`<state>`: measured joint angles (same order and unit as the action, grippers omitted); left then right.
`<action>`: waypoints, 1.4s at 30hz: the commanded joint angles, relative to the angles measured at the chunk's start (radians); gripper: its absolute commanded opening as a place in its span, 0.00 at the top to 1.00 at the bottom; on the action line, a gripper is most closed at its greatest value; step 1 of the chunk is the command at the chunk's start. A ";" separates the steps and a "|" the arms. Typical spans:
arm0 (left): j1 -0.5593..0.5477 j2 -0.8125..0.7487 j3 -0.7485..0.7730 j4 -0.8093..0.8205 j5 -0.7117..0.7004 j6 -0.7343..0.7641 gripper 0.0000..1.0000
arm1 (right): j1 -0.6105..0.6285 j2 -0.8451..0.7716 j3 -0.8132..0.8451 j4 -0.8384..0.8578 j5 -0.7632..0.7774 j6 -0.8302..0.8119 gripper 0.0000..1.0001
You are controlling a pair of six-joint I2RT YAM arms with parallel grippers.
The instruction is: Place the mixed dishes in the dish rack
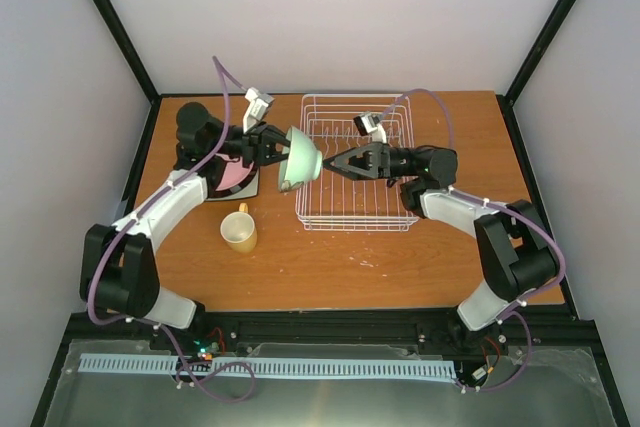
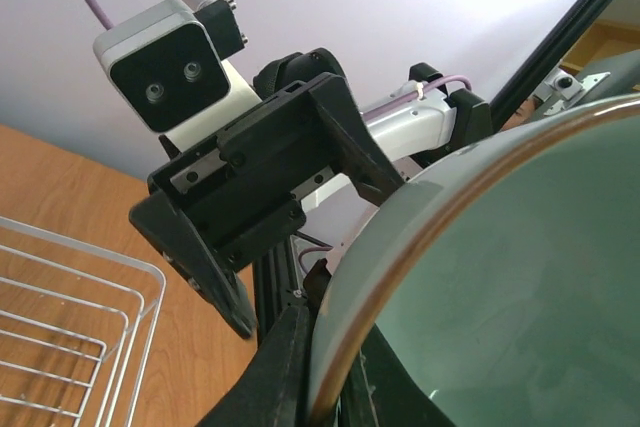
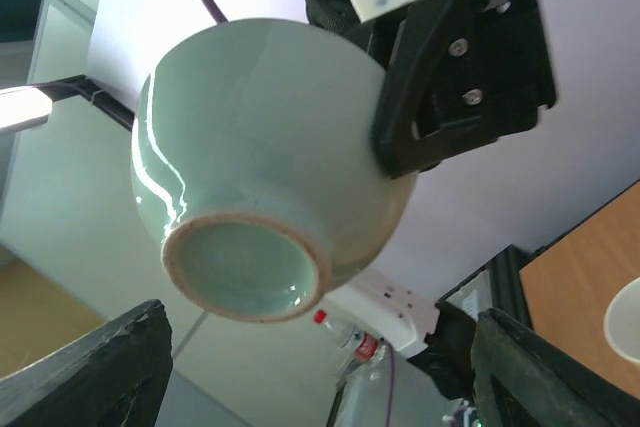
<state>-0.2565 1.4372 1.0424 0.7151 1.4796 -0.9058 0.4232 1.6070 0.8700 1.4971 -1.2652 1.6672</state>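
Observation:
My left gripper [image 1: 278,150] is shut on the rim of the pale green bowl [image 1: 300,159] and holds it in the air, tilted on its side, at the left edge of the white wire dish rack [image 1: 355,209]. In the left wrist view the fingers [image 2: 285,367] pinch the bowl's rim [image 2: 470,277]. My right gripper [image 1: 335,162] is open over the rack, facing the bowl's foot and apart from it. In the right wrist view the bowl [image 3: 260,137] hangs between and beyond the spread fingers [image 3: 110,367]. The yellow mug [image 1: 239,229] stands on the table. The pink plate [image 1: 232,175] lies on a stack.
The stack under the pink plate sits left of the rack, mostly hidden by the left arm; a dark plate and a pale edge [image 1: 250,190] show under it. The rack [image 2: 70,317] holds no dishes that I can see. The table's black frame posts stand at the back corners.

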 commanded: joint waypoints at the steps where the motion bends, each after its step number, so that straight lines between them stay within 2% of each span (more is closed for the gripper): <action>1: -0.031 0.041 0.026 0.240 0.002 -0.148 0.99 | 0.039 0.027 0.038 0.180 -0.015 0.078 0.20; 15: -0.054 0.106 0.037 0.302 -0.031 -0.181 1.00 | 0.082 0.053 0.093 0.180 -0.004 0.117 0.24; 21: -0.058 0.133 0.042 0.291 -0.044 -0.175 0.99 | 0.102 0.064 0.105 0.180 0.007 0.119 0.27; 24: -0.058 0.134 0.054 0.231 -0.046 -0.124 0.99 | 0.106 0.061 0.106 0.180 0.004 0.121 0.27; 27: -0.058 0.134 0.066 0.162 -0.053 -0.080 1.00 | 0.106 0.057 0.104 0.180 0.004 0.118 0.38; 35: -0.058 0.141 0.063 0.159 -0.070 -0.079 0.99 | 0.119 0.077 0.121 0.179 0.014 0.127 0.59; 39: -0.059 0.160 0.070 0.165 -0.072 -0.080 0.99 | 0.133 0.081 0.129 0.180 0.014 0.129 0.63; 42: -0.059 0.171 0.077 0.168 -0.077 -0.085 0.99 | 0.135 0.085 0.132 0.180 0.019 0.128 0.84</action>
<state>-0.2794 1.5799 1.0637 0.8772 1.4975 -1.0073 0.4900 1.6749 0.9569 1.4990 -1.2747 1.8153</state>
